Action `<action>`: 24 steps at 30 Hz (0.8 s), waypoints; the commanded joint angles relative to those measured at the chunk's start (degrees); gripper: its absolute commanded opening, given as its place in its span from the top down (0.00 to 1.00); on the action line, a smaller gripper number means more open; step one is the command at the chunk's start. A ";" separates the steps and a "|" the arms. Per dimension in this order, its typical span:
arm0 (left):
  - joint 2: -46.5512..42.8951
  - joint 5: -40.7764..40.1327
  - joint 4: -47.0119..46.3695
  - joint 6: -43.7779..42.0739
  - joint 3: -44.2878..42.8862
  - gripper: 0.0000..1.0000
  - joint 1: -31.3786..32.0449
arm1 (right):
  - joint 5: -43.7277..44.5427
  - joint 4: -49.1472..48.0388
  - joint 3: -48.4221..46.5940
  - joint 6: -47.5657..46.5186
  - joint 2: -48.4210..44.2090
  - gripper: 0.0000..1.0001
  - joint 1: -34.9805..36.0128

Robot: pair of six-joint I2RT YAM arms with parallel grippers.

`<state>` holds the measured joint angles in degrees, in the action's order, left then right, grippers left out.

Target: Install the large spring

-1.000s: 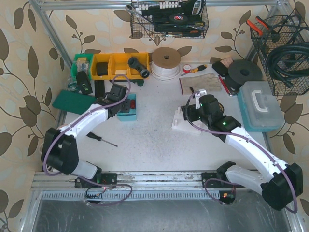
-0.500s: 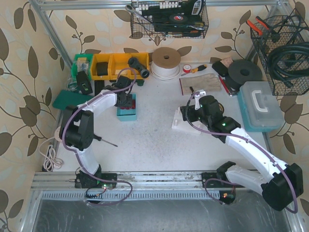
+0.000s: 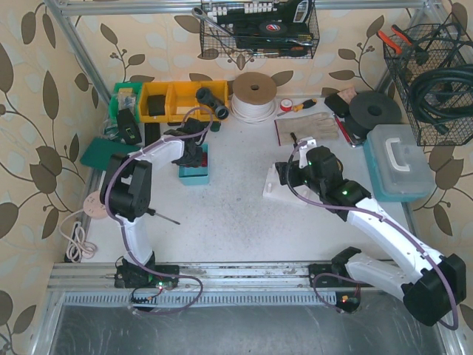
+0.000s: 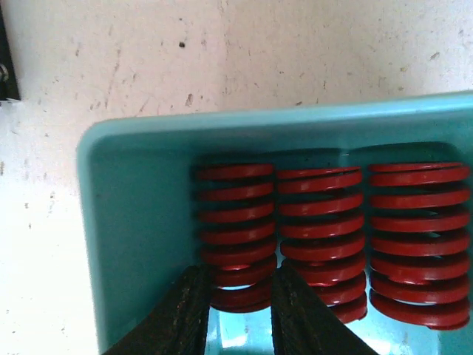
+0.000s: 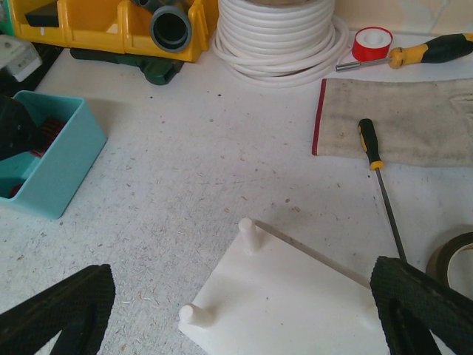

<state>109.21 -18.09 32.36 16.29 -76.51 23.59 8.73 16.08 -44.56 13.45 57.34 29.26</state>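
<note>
Speckled white counter (image 3: pixel 236 214) carries the teal bin (image 4: pixel 133 244) where the large spring (image 4: pixel 235 214) lies leftmost beside two other springs (image 4: pixel 319 214). It is not yet lifted, so I judge that pick-up, carry and seating all remain. My left end effector (image 4: pixel 240 314) has a finger on each side of that spring's near end, close against the coils, though I cannot tell whether it pinches yet. My right end effector (image 5: pixel 240 322) hangs spread wide above the white plate (image 5: pixel 295 296), whose pegs (image 5: pixel 247 233) stand bare, well apart from the bin.
</note>
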 commanded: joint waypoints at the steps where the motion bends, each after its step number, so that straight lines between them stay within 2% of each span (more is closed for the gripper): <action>1: 1.35 -1.39 0.63 0.08 -2.21 0.71 -0.22 | -0.08 -0.65 0.79 -0.27 -0.99 0.07 0.43; 15: 5.82 2.53 -0.47 1.45 -0.99 0.63 -0.68 | 0.98 -0.79 1.01 -0.52 -1.47 0.07 0.53; 21: 7.42 2.64 -0.85 1.08 -0.91 0.63 -1.01 | 1.54 -0.78 1.25 -0.60 -1.94 0.07 0.61; 24: 8.60 2.16 -0.45 1.02 -1.00 0.67 -1.01 | 1.79 -0.78 1.23 -0.66 -1.97 0.07 0.54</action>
<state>112.51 -19.16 31.62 16.99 -78.46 23.18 9.28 16.01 -43.97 13.39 56.21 29.54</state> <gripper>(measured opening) 0.357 0.932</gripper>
